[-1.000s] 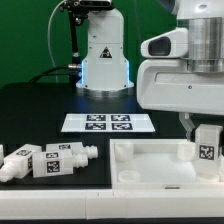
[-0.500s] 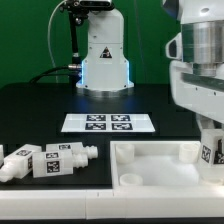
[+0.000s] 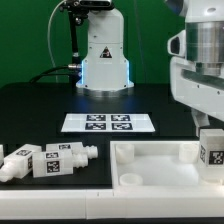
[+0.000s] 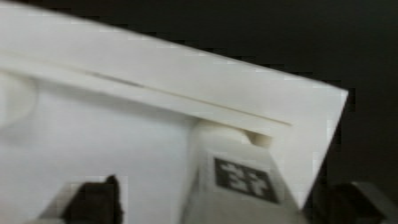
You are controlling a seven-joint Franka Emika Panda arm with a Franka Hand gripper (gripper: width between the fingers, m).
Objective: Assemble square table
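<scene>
Leg-fitting step: one leg (image 3: 210,152) stands upright at the slab's (image 3: 150,162) corner on the exterior view's right. The gripper (image 4: 226,198) straddles it, jaws wide, apparently not touching. Next, I judge, it must close and twist the leg home.

**Arm low at the right, wrist down, fingers spread**

The arm (image 3: 198,60) stands at the exterior view's right. Its bulky white links fill that side and run out past the top edge. The wrist is turned downward, so the gripper (image 3: 209,138) hangs low at the near right of the scene. In the wrist view the two dark fingers (image 4: 98,200) show at opposite edges, well apart and level with each other. That picture is blurred, but the jaws seem to stand open, with free space on the inner side of each finger.
</scene>
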